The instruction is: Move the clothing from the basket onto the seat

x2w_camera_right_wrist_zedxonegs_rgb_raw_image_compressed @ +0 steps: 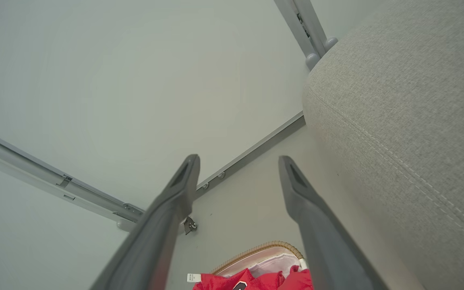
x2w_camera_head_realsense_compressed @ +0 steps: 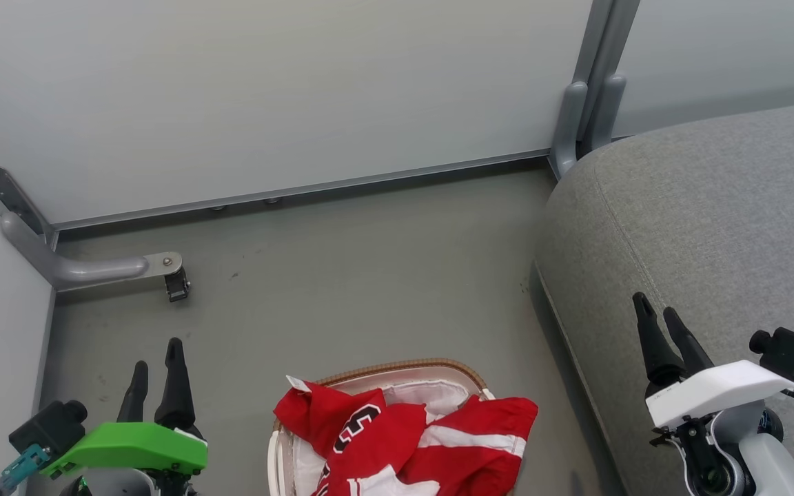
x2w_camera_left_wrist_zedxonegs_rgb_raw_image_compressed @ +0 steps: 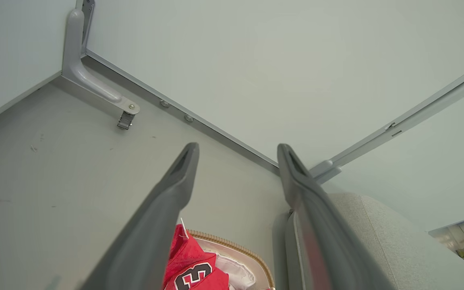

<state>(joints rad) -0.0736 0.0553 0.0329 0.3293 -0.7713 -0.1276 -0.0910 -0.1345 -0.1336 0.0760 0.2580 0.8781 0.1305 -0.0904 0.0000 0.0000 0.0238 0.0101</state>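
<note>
Red clothing with white stripes and a black-and-white numeral is piled in the basket, spilling over its right rim, at the bottom centre of the head view. The grey seat fills the right side. My left gripper is open over the floor left of the basket, with nothing between its fingers. Over the seat's front part hangs my right gripper, open and empty too. The left wrist view shows the clothing, basket rim and seat beyond the left gripper. In the right wrist view the right gripper stands above the clothing, the basket and the seat.
Pale partition walls close off the back and left. A grey metal foot with a small caster juts onto the floor at the left. Grey floor lies between basket, wall and seat.
</note>
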